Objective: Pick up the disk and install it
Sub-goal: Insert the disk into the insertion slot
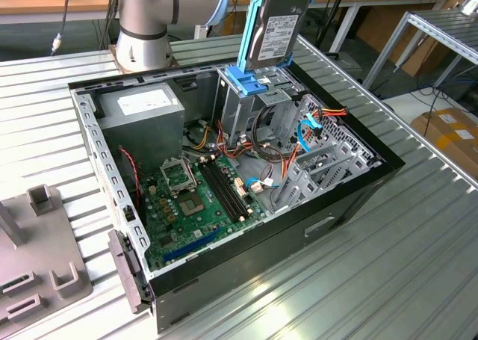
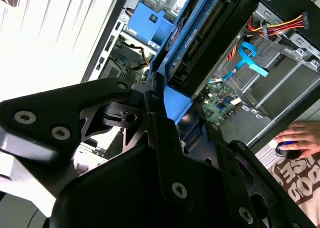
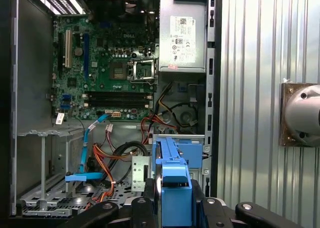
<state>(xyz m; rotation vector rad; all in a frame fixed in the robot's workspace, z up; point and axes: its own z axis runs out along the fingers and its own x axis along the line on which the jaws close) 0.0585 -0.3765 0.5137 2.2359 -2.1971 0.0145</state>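
Tool (image 3: 173, 204) is clamped on the disk (image 1: 274, 32). I see the disk hanging upright, label towards the exterior view, directly above the drive cage (image 1: 250, 104) in the open case (image 1: 351, 198). Its lower edge is possibly touching the blue bracket (image 1: 243, 81), can't tell.

Open computer case (image 1: 299, 232) with green motherboard (image 1: 196, 199) and grey power supply (image 1: 146, 117), on ribbed metal table (image 1: 388, 280)
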